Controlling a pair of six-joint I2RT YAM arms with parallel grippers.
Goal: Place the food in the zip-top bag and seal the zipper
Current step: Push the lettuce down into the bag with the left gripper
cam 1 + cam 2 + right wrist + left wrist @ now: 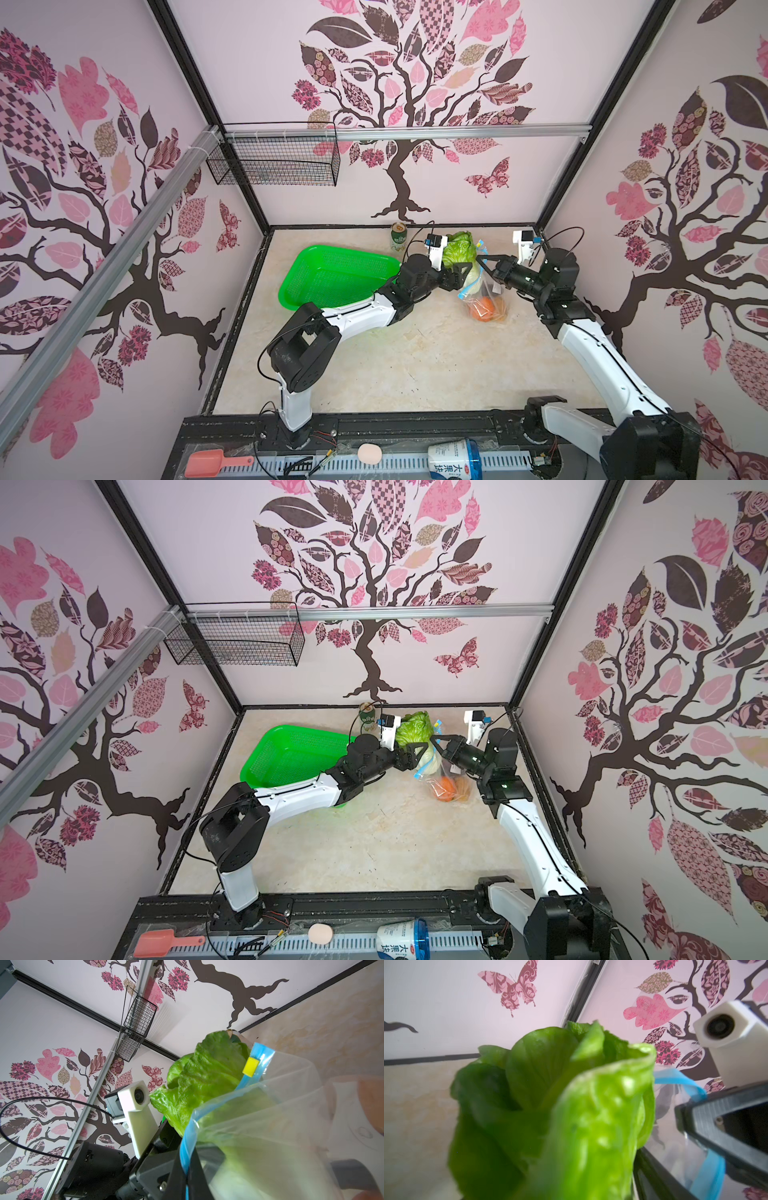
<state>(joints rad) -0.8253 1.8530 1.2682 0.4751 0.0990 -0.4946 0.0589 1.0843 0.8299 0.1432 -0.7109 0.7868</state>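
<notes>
Lighting: bright, even, diffuse; shadows on the table (pixel 415 365) are faint. The 2 top views bend straight lines toward the edges. Left wrist view: napa cabbage (pixel 571 1115) fills the middle of the frame, out of focus. Right wrist view: near part of zip-top bag (pixel 280 1126) blurred.

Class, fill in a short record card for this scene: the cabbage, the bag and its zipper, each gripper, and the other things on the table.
main item: napa cabbage upright, pale base inside the zip-top bag, green leaves sticking out of its mouth
bag bottom: orange vegetables
closure: zipper open, yellow slider at one end
left arm: left gripper at the cabbage; grip unclear
right arm: right gripper shut, fingers pinching the zipper edge
elsewhere: green basket and drink can, left of the bag in both top views
</notes>
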